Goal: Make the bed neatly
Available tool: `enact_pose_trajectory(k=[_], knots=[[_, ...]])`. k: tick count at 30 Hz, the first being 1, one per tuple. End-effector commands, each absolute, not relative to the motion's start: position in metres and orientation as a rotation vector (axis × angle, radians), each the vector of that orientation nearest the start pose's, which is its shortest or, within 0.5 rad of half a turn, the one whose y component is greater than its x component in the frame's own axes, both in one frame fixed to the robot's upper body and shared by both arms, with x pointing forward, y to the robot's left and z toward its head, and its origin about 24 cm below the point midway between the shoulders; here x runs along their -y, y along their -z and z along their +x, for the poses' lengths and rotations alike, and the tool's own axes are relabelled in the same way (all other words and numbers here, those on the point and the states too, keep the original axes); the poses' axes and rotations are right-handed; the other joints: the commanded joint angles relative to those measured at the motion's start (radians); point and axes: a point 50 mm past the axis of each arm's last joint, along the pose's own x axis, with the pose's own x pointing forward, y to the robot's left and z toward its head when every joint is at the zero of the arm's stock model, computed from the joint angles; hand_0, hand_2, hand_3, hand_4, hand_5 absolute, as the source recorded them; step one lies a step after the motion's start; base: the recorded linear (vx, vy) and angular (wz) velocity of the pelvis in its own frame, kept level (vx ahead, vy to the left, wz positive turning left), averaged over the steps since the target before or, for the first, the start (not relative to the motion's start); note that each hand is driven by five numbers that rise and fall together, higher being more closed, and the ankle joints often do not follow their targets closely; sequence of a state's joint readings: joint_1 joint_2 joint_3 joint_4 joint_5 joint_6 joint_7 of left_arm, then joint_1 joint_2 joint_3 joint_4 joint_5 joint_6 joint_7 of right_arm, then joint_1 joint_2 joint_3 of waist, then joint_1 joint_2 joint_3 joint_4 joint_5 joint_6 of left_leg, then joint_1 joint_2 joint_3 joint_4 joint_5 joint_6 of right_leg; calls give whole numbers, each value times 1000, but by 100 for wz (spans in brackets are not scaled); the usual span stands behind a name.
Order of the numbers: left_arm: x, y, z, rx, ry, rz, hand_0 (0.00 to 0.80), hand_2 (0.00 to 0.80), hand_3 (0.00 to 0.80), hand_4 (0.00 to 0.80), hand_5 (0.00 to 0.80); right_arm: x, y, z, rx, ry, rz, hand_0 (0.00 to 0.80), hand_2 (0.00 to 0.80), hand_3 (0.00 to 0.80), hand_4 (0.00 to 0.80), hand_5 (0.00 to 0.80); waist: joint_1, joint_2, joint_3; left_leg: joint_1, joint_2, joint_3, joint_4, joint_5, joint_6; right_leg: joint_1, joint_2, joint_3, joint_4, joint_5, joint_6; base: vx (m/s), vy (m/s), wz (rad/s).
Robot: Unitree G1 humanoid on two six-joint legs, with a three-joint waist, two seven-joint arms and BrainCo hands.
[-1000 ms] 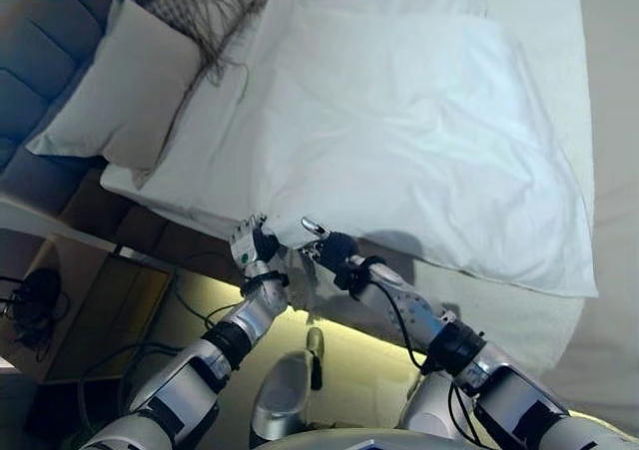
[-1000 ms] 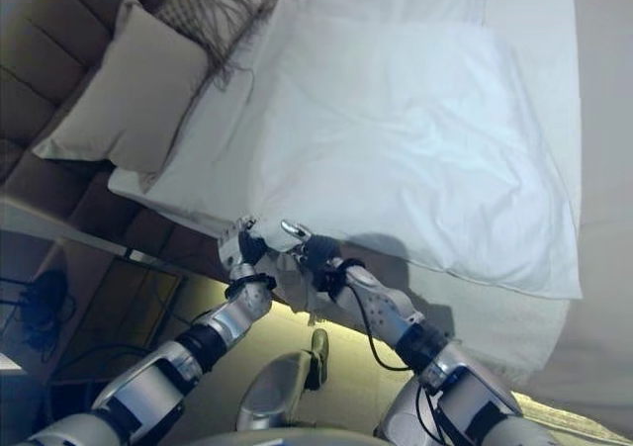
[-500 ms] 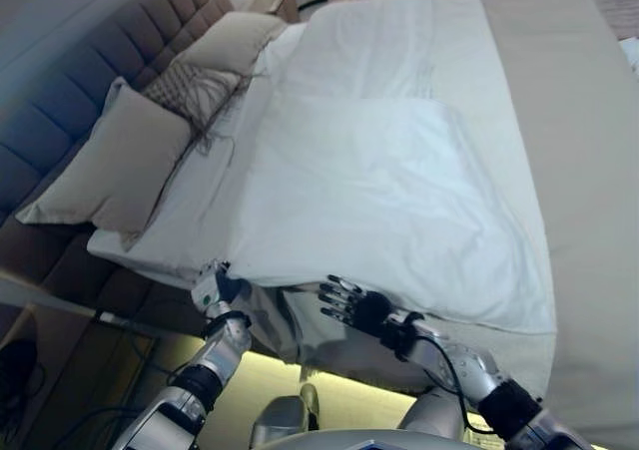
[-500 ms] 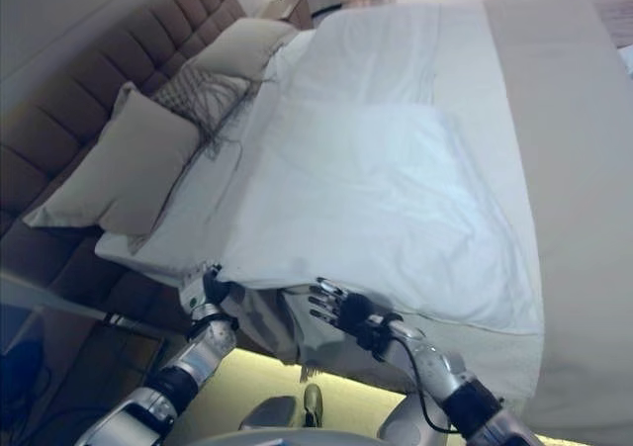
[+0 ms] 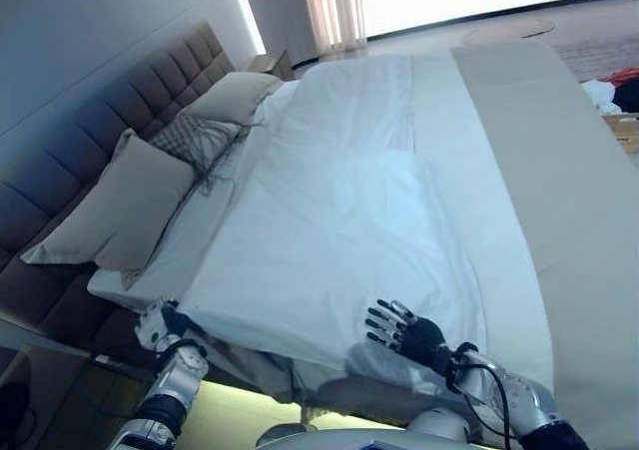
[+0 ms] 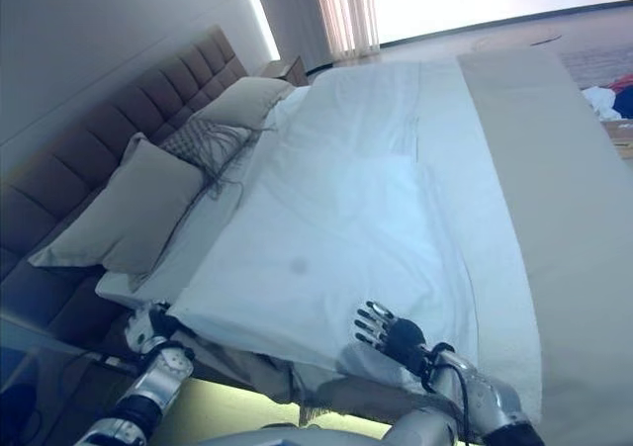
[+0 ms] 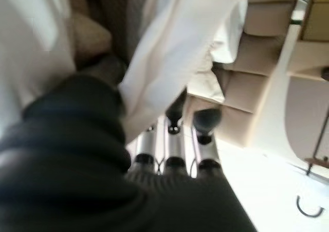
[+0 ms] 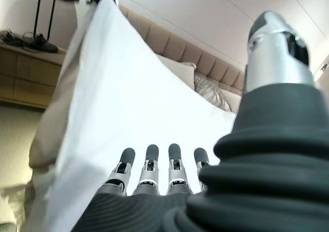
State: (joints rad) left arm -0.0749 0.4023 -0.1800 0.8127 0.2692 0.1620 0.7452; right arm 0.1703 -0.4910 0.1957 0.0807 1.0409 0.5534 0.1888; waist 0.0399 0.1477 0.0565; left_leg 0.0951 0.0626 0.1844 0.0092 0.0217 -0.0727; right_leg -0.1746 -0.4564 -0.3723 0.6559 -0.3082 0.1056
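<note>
A white duvet (image 5: 329, 240) covers the middle of the bed, and its near edge hangs over the side in front of me. My left hand (image 5: 160, 326) is at the duvet's near corner on the headboard side. In the left wrist view its fingers (image 7: 176, 120) are curled round a fold of the white cloth (image 7: 175, 41). My right hand (image 5: 411, 336) is further along the same edge, with its fingers (image 8: 149, 166) straight and spread over the duvet (image 8: 128, 103), holding nothing.
A beige pillow (image 5: 115, 211), a patterned cushion (image 5: 195, 139) and another pillow (image 5: 235, 96) lean against the tufted headboard (image 5: 80, 141). A beige cover (image 5: 559, 191) runs down the bed's right side. Past the far end of the bed stand a nightstand (image 5: 265, 63) and a round table (image 5: 511, 28).
The camera has lifted to show the whole bed. My hands are further apart: the left has carried its duvet corner toward the headboard side. The right hand's fingers have stayed straight.
</note>
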Motion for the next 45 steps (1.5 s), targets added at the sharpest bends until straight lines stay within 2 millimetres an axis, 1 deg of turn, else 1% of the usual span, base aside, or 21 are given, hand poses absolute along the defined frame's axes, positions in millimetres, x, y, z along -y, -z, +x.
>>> enact_pose_trajectory(k=[1, 6, 9, 11, 13, 15, 18, 20, 21, 23, 24, 26, 29, 32, 34, 36, 40, 44, 45], knots=[[-401, -3, 179, -560, -950, 1268, 800, 800, 800, 800, 800, 174, 25, 188, -702, -354, 729, 0, 0, 0, 0, 0, 27, -51, -26, -12, -22, -53, -21, 75, 25, 253, -30, -13, -506, 425, 100, -30, 136, 6], [-422, -14, 170, -627, -996, 1211, 800, 800, 800, 800, 800, 189, 26, 189, -675, -284, 717, 0, 0, 0, 0, 0, 32, -31, -39, -9, -41, -70, -59, 92, 25, 258, -39, -25, -503, 435, 110, -40, 183, 12], [-436, -26, 169, -641, -997, 1198, 800, 800, 800, 800, 800, 196, 24, 190, -657, -259, 706, 0, 0, 0, 0, 0, 31, -21, -48, -13, -58, -78, -73, 97, 26, 248, -49, -16, -498, 451, 117, -22, 194, 5], [-442, -34, 170, -649, -979, 1218, 800, 800, 800, 800, 800, 198, 23, 190, -651, -242, 704, 0, 0, 0, 0, 0, 30, -20, -50, -18, -71, -79, -75, 96, 29, 235, -63, -8, -489, 467, 125, -17, 182, 2], [-450, -44, 171, -664, -1000, 1218, 800, 800, 800, 800, 800, 201, 21, 191, -647, -226, 698, 0, 0, 0, 0, 0, 28, -12, -53, -21, -86, -80, -79, 94, 33, 223, -75, -1, -484, 478, 131, -5, 202, 2], [-463, -57, 164, -680, -1066, 1180, 800, 800, 800, 800, 800, 204, 20, 191, -644, -229, 689, 0, 0, 0, 0, 0, 22, -3, -57, -23, -95, -72, -82, 88, 36, 212, -75, 13, -495, 488, 136, 7, 148, 2], [-480, -75, 153, -688, -1168, 1108, 800, 800, 800, 800, 800, 208, 21, 190, -641, -229, 678, 0, 0, 0, 0, 0, 19, 2, -59, -29, -100, -59, -82, 84, 37, 195, -73, 29, -510, 509, 142, 10, 84, -3], [-489, -87, 148, -693, -1205, 1110, 800, 800, 800, 800, 800, 210, 21, 191, -641, -222, 676, 0, 0, 0, 0, 0, 18, 2, -61, -33, -102, -53, -82, 83, 37, 190, -71, 32, -520, 518, 145, 18, 67, -12], [-494, -96, 146, -701, -1208, 1154, 800, 800, 800, 800, 800, 211, 20, 191, -641, -223, 675, 0, 0, 0, 0, 0, 15, 2, -61, -33, -102, -49, -84, 81, 36, 189, -68, 33, -526, 518, 146, 25, 59, -8], [-501, -115, 144, -674, -1251, 1173, 800, 800, 800, 800, 800, 214, 18, 191, -642, -220, 677, 0, 0, 0, 0, 0, 12, 2, -62, -32, -103, -43, -86, 78, 35, 188, -63, 36, -536, 526, 148, 18, 45, -6], [-505, -128, 145, -648, -1283, 1167, 800, 800, 800, 800, 800, 215, 16, 192, -638, -218, 675, 0, 0, 0, 0, 0, 10, 2, -62, -32, -104, -40, -87, 76, 36, 187, -63, 37, -540, 530, 148, -1, 29, -5], [-512, -163, 149, -570, -1333, 1182, 800, 800, 800, 800, 800, 218, 14, 191, -628, -220, 683, 0, 0, 0, 0, 0, 11, 4, -63, -36, -106, -35, -86, 72, 37, 181, -67, 40, -541, 539, 152, 0, 0, 0], [-520, -204, 148, -524, -1359, 1233, 800, 800, 800, 800, 800, 219, 16, 188, -622, -223, 697, 0, 0, 0, 0, 0, 13, 5, -62, -31, -107, -24, -82, 65, 36, 182, -73, 35, -531, 548, 156, -12, -39, 4], [-521, -226, 152, -505, -1353, 1273, 800, 800, 800, 800, 800, 217, 17, 190, -625, -221, 710, 0, 0, 0, 0, 0, 13, 7, -65, -27, -114, -27, -82, 62, 40, 190, -66, 33, -531, 556, 156, 13, -49, 0], [-519, -229, 158, -516, -1335, 1285, 800, 800, 800, 800, 800, 215, 17, 192, -627, -227, 713, 0, 0, 0, 0, 0, 12, 10, -66, -26, -119, -30, -81, 61, 42, 189, -64, 36, -525, 559, 156, 13, -18, 4], [-517, -227, 163, -534, -1314, 1291, 800, 800, 800, 800, 800, 214, 16, 192, -630, -239, 714, 0, 0, 0, 0, 0, 10, 13, -68, -28, -125, -33, -81, 62, 46, 184, -59, 40, -520, 559, 156, 1, 0, 4], [-515, -211, 167, -565, -1280, 1276, 800, 800, 800, 800, 800, 209, 17, 192, -639, -234, 714, 0, 0, 0, 0, 0, 12, 12, -69, -28, -132, -44, -83, 60, 51, 184, -44, 48, -523, 552, 156, -3, -12, 2], [-512, -188, 165, -590, -1253, 1242, 800, 800, 800, 800, 800, 207, 15, 193, -626, -232, 722, 0, 0, 0, 0, 0, 20, 6, -66, -30, -129, -52, -81, 55, 53, 180, -33, 51, -525, 537, 156, -22, -61, 2], [-512, -181, 164, -601, -1248, 1236, 609, 609, 609, 609, 609, 206, 14, 193, -621, -232, 724, 0, 0, 0, 0, 0, 22, 3, -65, -31, -127, -53, -80, 54, 54, 179, -31, 51, -524, 534, 156, -25, -61, -1]])
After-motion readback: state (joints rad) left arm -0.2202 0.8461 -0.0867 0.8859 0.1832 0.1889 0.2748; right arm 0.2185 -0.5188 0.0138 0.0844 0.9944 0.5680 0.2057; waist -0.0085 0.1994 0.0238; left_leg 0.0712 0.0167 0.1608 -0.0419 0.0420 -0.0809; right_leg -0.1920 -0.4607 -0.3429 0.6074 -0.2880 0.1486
